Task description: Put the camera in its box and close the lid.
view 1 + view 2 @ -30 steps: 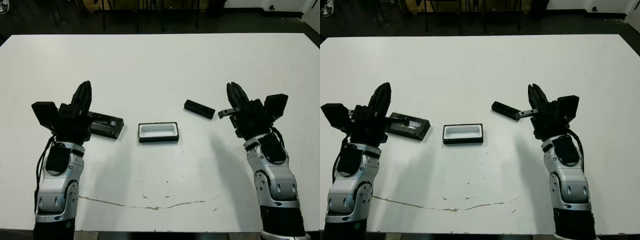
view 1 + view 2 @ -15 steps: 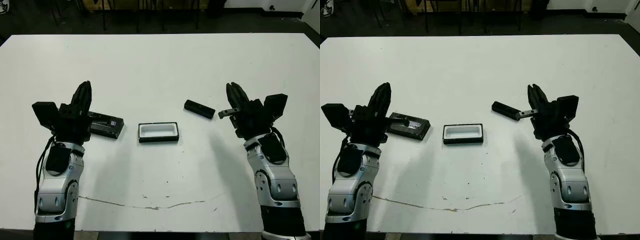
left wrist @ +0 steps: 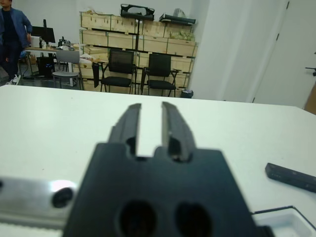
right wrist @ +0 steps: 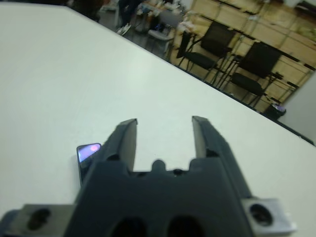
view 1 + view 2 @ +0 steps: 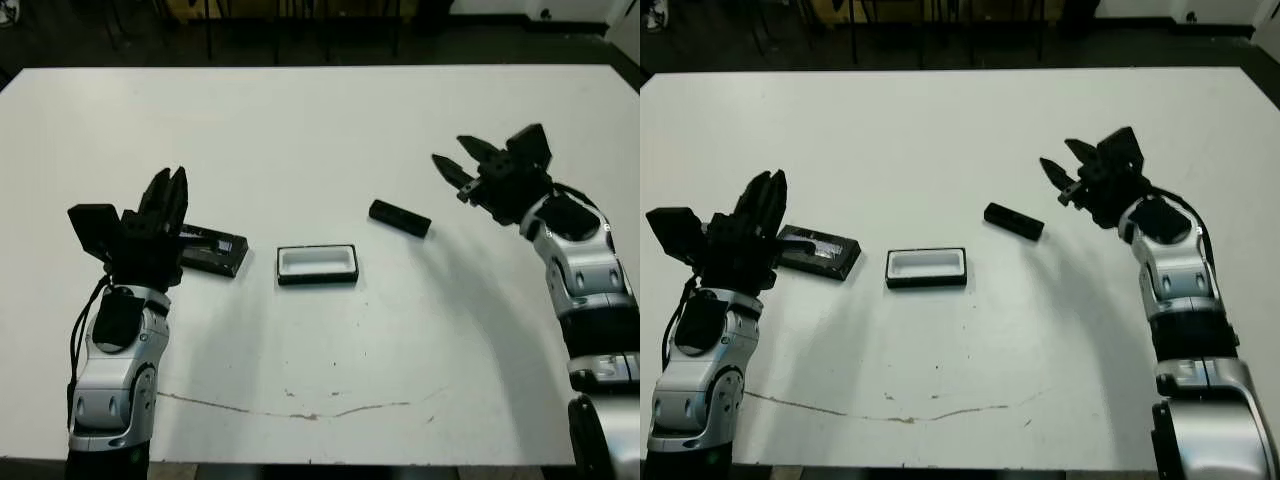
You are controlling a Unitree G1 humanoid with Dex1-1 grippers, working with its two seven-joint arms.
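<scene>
Your slim black bar-shaped camera lies right of centre, long axis running upper-left to lower-right. Right gripper jaws apart; left gripper jaws narrowly apart.

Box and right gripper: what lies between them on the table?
The camera lies between the box and the right gripper, clear of both, in the left eye view.

A white table fills the head views, with a thin brownish crack across its near part at about 6 o'clock and dark floor with chair legs beyond its far edge at 12. In the left wrist view, white walls enclose the room; wooden crates are stacked at 12 o'clock with two black chairs before them, and a person stands by a desk at 10.
</scene>
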